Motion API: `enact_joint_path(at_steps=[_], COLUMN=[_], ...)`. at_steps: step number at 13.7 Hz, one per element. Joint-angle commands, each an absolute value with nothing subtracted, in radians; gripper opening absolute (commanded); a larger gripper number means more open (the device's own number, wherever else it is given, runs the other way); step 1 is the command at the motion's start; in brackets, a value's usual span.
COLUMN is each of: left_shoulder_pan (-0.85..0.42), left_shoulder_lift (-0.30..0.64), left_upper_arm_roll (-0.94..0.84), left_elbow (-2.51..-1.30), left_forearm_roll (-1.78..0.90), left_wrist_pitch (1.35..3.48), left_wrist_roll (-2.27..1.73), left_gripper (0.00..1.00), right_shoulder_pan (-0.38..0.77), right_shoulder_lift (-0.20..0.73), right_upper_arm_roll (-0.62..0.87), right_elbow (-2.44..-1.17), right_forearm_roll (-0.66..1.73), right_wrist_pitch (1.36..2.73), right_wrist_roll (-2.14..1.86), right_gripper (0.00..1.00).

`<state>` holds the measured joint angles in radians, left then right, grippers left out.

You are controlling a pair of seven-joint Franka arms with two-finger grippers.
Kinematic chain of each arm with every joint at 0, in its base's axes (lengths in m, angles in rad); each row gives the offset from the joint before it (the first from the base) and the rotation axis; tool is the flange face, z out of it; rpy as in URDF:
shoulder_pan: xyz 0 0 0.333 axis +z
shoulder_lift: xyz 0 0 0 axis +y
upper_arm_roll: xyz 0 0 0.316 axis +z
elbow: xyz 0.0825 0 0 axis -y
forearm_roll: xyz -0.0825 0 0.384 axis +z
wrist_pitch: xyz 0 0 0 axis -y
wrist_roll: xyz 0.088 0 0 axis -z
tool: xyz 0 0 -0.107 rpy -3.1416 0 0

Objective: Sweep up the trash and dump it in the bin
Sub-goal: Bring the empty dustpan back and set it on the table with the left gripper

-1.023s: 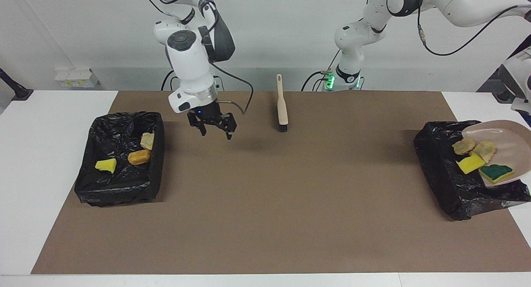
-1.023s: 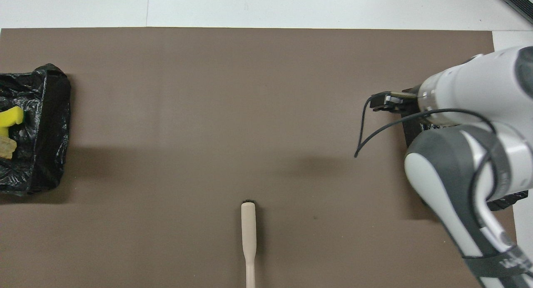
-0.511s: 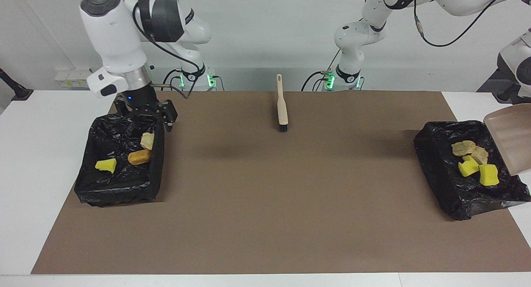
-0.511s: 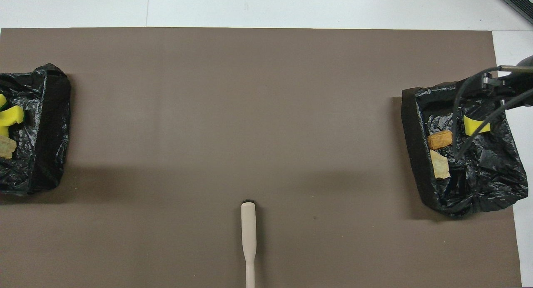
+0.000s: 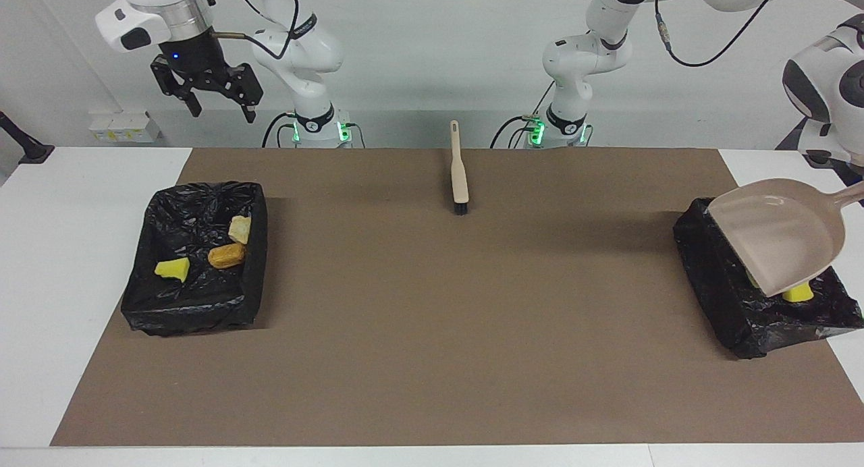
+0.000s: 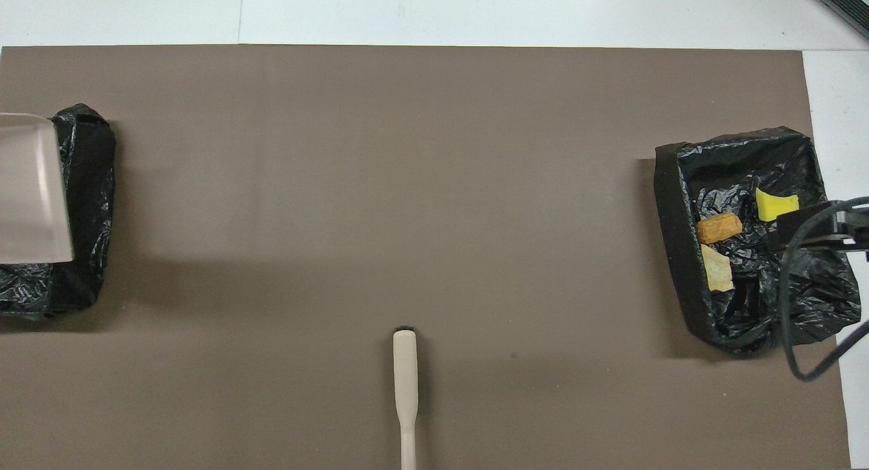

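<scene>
Brown matting covers the desk [image 5: 432, 359]; the dustpan [image 5: 776, 234], gripped by the unseen left hand, is tipped over a bin [image 5: 725, 298]; it must be righted next, while the spread right hand [image 5: 219, 106] waits raised.

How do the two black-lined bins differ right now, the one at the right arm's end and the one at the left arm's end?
The bin at the right arm's end is uncovered, showing three pieces: a yellow sponge bit, an orange-brown lump and a pale lump. The bin at the left arm's end is largely covered by the tilted beige dustpan, with only yellow bits peeking out below. Both are black-bag-lined and sit on the brown mat.
</scene>
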<state>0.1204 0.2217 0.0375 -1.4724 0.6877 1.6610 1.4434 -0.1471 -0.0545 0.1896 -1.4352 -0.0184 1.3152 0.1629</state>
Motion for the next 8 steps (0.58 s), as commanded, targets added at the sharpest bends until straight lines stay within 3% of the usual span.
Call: enact_joint_path(at_steps=[1,8], left_shoulder_pan=[0.055,-0.095], left_shoulder_lift=[0.183,0.17], left_upper_arm_roll=[0.048,0.048], left_elbow=[-1.505,-1.603], left_forearm_roll=[0.53,0.209], left_wrist_pitch=[1.58,1.581], left_wrist_roll=[1.263,0.733], left_gripper=[0.0,0.0], right_shoulder_pan=[-0.158,-0.13], right_shoulder_lift=[-0.072,-0.051], right_upper_arm_roll=[0.19,0.199], right_elbow=[-1.494,-1.468], right_forearm_roll=[0.002,-0.025], right_wrist_pitch=[1.376,1.399], right_wrist_roll=[0.135,0.124], right_gripper=[1.0,1.0])
